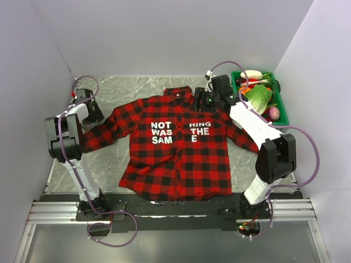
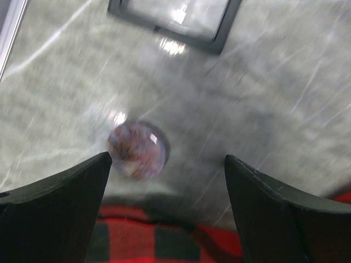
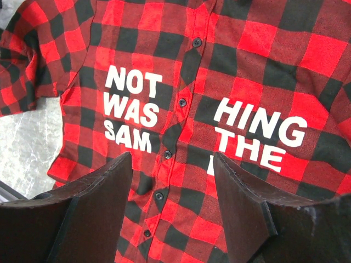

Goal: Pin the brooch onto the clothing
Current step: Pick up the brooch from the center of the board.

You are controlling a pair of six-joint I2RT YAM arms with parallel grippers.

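Brooch [image 2: 137, 150]: small, light, rigid disc, probably slippery, flat on glossy marbled table [image 2: 274, 98] at 12 o'clock of shirt [image 2: 148, 241] edge; best pinched across its rim. Left gripper [image 2: 167, 159] open over it, empty; right gripper [image 3: 173, 159] open above the lettering; pale walls [image 1: 164, 33] enclose the table

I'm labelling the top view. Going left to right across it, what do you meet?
From the left: left arm → shirt → crate of vegetables. The right arm overlaps both shirt and crate, so it is left out.
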